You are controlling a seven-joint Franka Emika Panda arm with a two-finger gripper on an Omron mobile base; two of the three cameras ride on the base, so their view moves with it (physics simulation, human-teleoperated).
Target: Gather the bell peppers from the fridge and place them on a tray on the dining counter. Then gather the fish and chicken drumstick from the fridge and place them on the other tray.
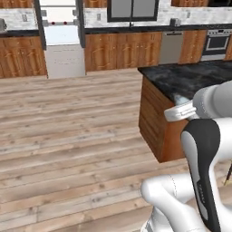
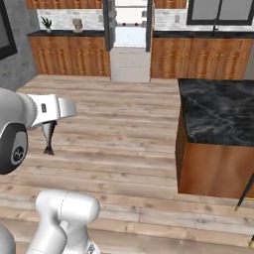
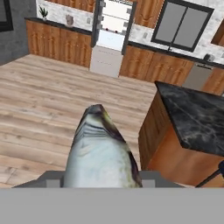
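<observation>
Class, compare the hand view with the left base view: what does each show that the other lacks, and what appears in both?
Hand view alone: the fish held in the hand, up close, and a potted plant on the far counter. Left base view alone: the oven at the far right and the robot's arm. Both: the open fridge, the dark-topped counter and the plank floor.

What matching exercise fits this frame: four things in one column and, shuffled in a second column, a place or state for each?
Things:
1. fish
2. fridge
3. counter
4. plant

Places or states:
A. dark marble top on a wooden base, standing on the floor
B. on the far worktop, left of the fridge
C. held in the gripper, hanging above the floor
D. open, against the far wall, white shelves showing

Pairs: 1-C, 2-D, 3-A, 4-B
</observation>
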